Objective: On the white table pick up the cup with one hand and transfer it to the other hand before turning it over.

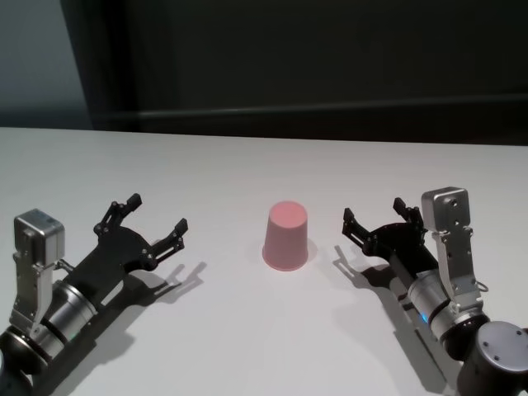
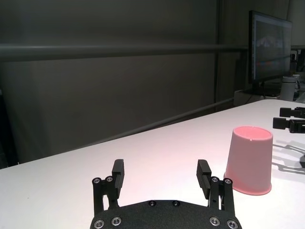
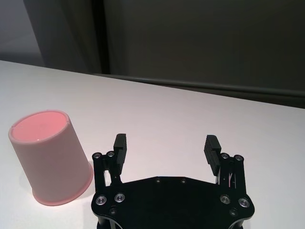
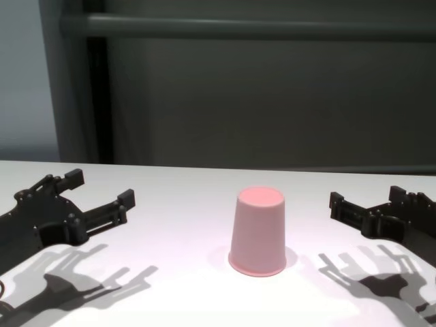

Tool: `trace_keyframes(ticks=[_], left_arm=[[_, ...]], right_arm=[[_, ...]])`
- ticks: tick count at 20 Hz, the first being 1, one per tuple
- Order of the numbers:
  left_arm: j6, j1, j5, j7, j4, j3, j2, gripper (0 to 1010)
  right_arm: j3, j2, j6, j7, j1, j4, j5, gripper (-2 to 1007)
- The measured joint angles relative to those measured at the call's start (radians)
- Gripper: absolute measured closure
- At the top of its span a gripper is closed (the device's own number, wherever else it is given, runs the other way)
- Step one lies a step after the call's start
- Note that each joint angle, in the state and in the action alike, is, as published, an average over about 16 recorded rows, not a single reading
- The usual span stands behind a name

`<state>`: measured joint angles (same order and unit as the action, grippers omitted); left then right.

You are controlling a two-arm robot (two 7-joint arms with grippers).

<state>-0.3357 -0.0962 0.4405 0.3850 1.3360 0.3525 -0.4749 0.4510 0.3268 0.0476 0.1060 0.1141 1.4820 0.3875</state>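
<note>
A pink cup (image 1: 286, 235) stands upside down on the white surface (image 1: 247, 165), wide rim down and flat base up, its long axis vertical, midway between two grippers that lie low at either side. The left gripper (image 1: 153, 221) points forward and inward with its jaws spread wide and holding nothing; the right gripper (image 1: 375, 220) mirrors it, jaws equally wide and empty. Neither touches the cup.

In the head view the cup sits a little closer to the right gripper than to the left, though the margin is small and either arm could probably reach it first. From each gripper the cup lies forward and toward the robot's midline, so neither gripper is aimed straight at it: a grasp would seem to need a sideways swing inward before closing across the tapered wall.

The chest view (image 4: 257, 231) shows best that the rim sits flat on the surface with clear gaps on both sides. The left wrist view (image 2: 249, 160) shows the cup off to one side of that gripper's open jaws, with the other gripper's fingertips (image 2: 289, 118) beyond it. The right wrist view (image 3: 51, 156) looks down on the closed base and shows the cup just beside, not between, its jaws.
</note>
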Motion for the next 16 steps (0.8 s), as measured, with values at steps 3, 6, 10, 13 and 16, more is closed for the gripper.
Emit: trace_keyframes(ticks=[3,6,10,13,16], left_arm=[[0.000,0.000,0.000,0.000,0.000,0.000,0.000,9],[0.000,0.000,0.000,0.000,0.000,0.000,0.000,9],[0.000,0.000,0.000,0.000,0.000,0.000,0.000,9],[0.000,0.000,0.000,0.000,0.000,0.000,0.000,9],[0.000,0.000,0.000,0.000,0.000,0.000,0.000,9]], right_arm=[[0.001,0.000,-0.001,-0.001,0.001,0.000,0.000,3],[0.001,0.000,-0.001,-0.001,0.001,0.000,0.001,3],[0.001,0.001,-0.002,-0.001,0.002,0.000,0.001,3],[0.002,0.001,-0.002,-0.002,0.002,-0.001,0.001,3],[0.002,0.001,-0.003,-0.002,0.002,-0.001,0.001,3]])
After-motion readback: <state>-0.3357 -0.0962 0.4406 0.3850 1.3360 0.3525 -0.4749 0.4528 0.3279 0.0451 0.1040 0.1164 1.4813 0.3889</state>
